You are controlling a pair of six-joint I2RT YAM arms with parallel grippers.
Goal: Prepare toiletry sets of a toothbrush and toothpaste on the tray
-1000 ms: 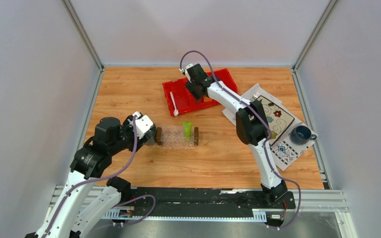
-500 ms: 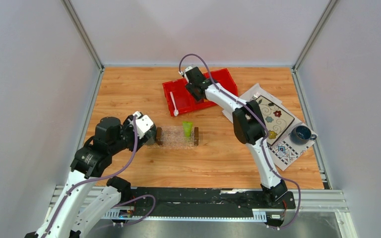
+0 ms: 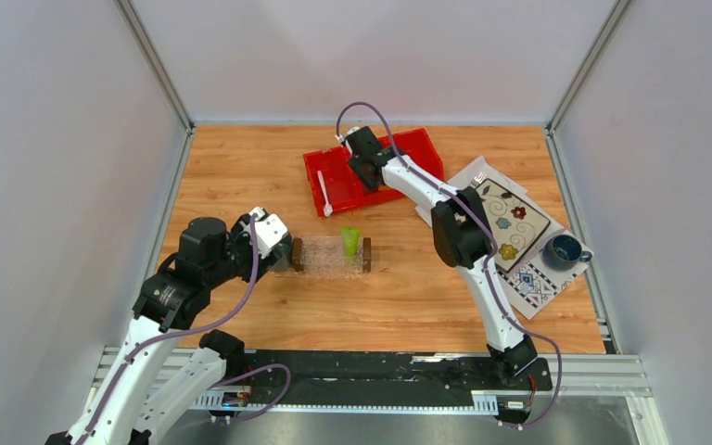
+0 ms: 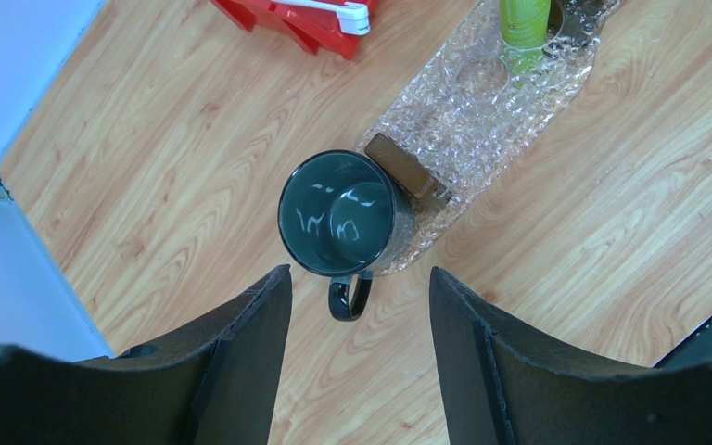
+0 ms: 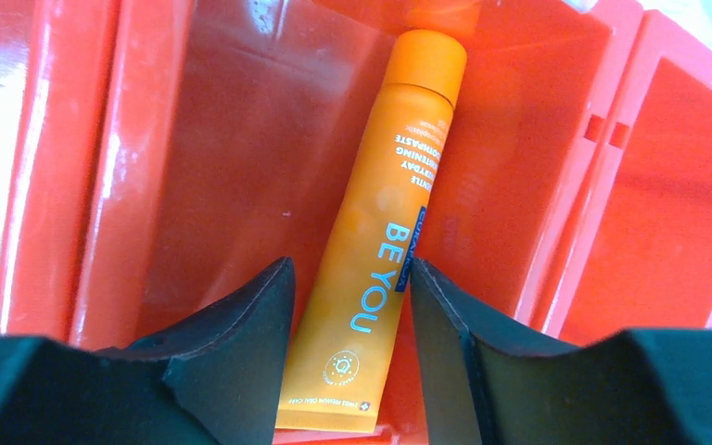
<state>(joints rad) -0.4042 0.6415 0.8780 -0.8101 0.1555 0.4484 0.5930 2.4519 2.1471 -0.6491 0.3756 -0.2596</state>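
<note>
From above, the right gripper [image 3: 369, 171] reaches down into the middle of the red plastic bin [image 3: 320, 176] at the far side of the wooden table [image 3: 241, 167]. The thin white toothbrush [image 3: 325, 195] lies in the bin's left compartment, just beside that gripper. The clear tray [image 3: 329, 261] sits nearer, well apart from the bin, with the green tube [image 3: 351, 243] resting at its right end. The left gripper [image 3: 280, 248] hangs over the tray's left end. A patterned cloth [image 3: 519, 222] lies to the right.

Left wrist view: the left gripper [image 4: 360, 273] stands spread wide and holds nothing. Below the gap is a glossy dark mug [image 4: 338, 213], upright and touching the tray's brown block handle [image 4: 406, 167]. The tray [image 4: 482, 102] looks bubbly and see-through.

Right wrist view: the smooth, tapered orange tube [image 5: 380, 250] lies flat in the bin's [image 5: 204, 167] middle compartment, between the matte black fingers [image 5: 241, 324]. The right gripper [image 5: 350, 264] straddles it narrowly, a gap showing on one side, so it is not yet pinched.
</note>
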